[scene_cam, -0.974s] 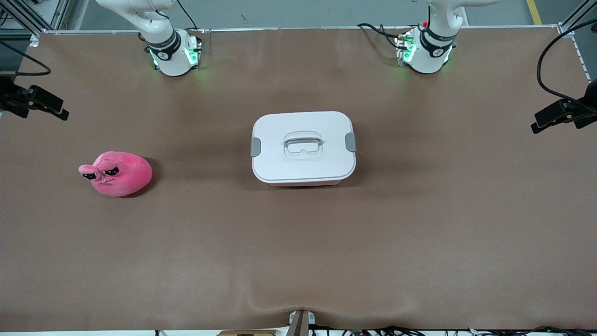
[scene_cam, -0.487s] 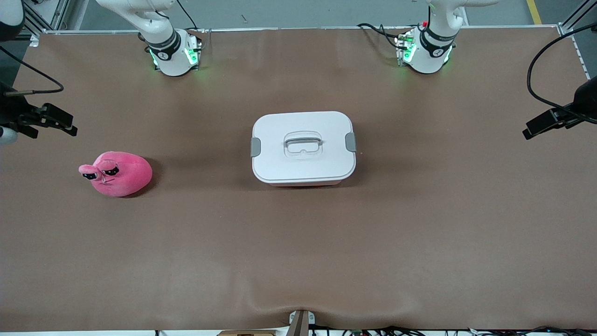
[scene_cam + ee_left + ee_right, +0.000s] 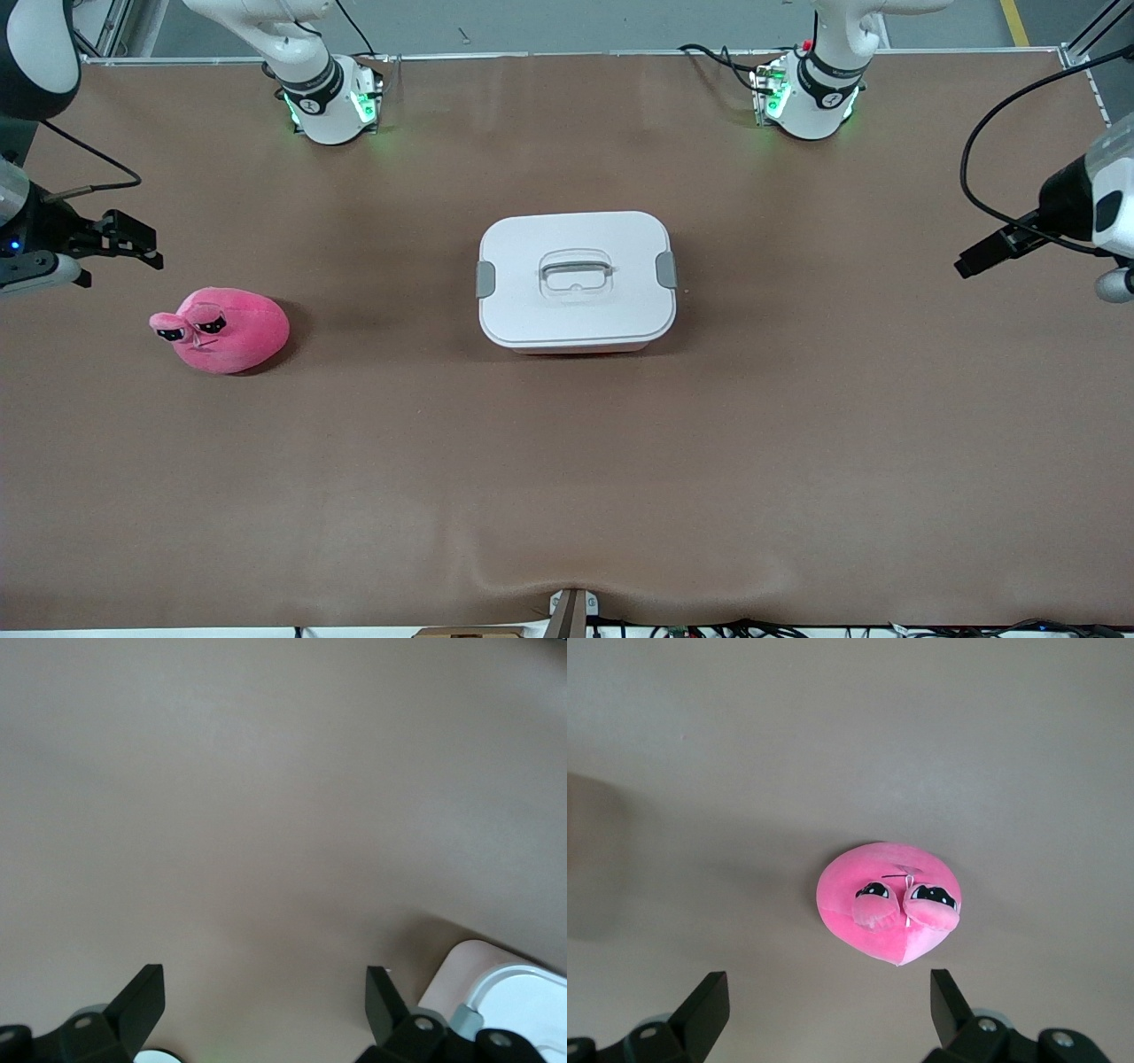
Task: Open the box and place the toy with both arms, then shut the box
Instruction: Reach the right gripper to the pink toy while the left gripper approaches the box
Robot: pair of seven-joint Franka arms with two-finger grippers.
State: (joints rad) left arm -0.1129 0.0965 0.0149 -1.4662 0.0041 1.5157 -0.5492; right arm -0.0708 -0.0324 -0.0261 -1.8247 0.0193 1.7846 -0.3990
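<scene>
The table (image 3: 797, 461) carried the box (image 3: 576, 279) at its middle, lid on. The toy (image 3: 221, 330) sat well apart from the box toward the right arm's end. The right gripper (image 3: 133, 244) hung released above the table just beside the toy; the left gripper (image 3: 979, 257) hung released, well apart from the box toward the left arm's end.

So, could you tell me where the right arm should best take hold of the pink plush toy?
Probably the toy's rounded body, not the small snout with the eyes. It lies on the table with nothing touching it, so coming straight down from above looks best. The right gripper, jaws open, hangs over the table beside it; the plush should squash a little, so closing across the body's narrower width seems safest.
</scene>
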